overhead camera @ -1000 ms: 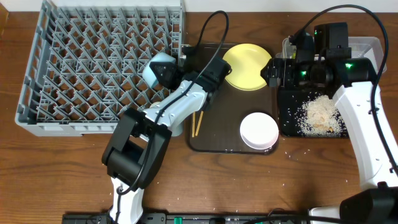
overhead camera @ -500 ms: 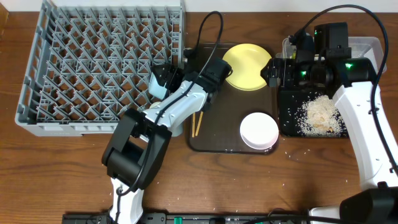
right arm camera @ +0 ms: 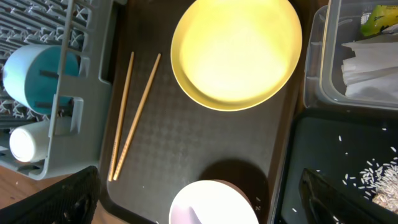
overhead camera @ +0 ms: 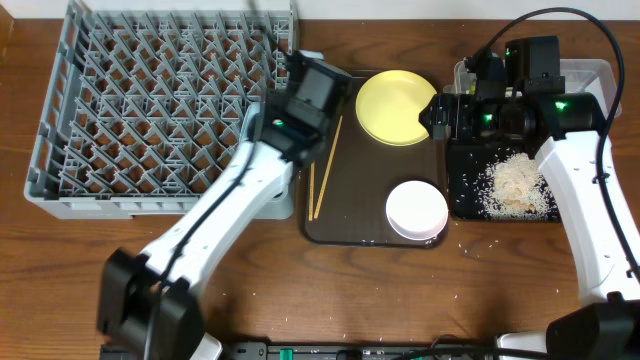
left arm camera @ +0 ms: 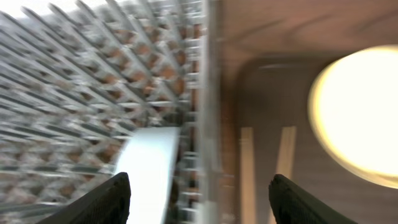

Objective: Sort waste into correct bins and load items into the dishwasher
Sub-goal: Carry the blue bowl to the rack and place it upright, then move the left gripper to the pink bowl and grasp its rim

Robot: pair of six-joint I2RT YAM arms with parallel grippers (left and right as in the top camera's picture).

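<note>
Left gripper point(left arm camera: 199, 200) hangs with its fingers spread wide and nothing between them, right over the right-hand wall of the dish rack point(overhead camera: 150, 110). Its view is blurred. The chopsticks point(left arm camera: 267, 171) lie just to the right of that wall on the brown tray point(overhead camera: 365, 165), between the spread fingers but below them and untouched. The yellow plate point(left arm camera: 360, 112) sits further right.

Right gripper point(right arm camera: 199, 186) is also spread apart and empty, hovering above the brown tray. Under it, the yellow plate lies towards the top and the white bowl point(right arm camera: 211, 205) at the bottom edge, roughly between the fingertips. The chopsticks lie side by side off to the left, near the rack.

A blue bowl point(right arm camera: 40, 71) rests on its side inside the rack against the right wall, with a white cup point(right arm camera: 22, 143) just beside it. The clear tub point(right arm camera: 317, 62) holds a napkin point(right arm camera: 370, 65) and a wrapper point(right arm camera: 380, 18). The black tray point(overhead camera: 470, 200) beside it holds rice point(overhead camera: 515, 185).
</note>
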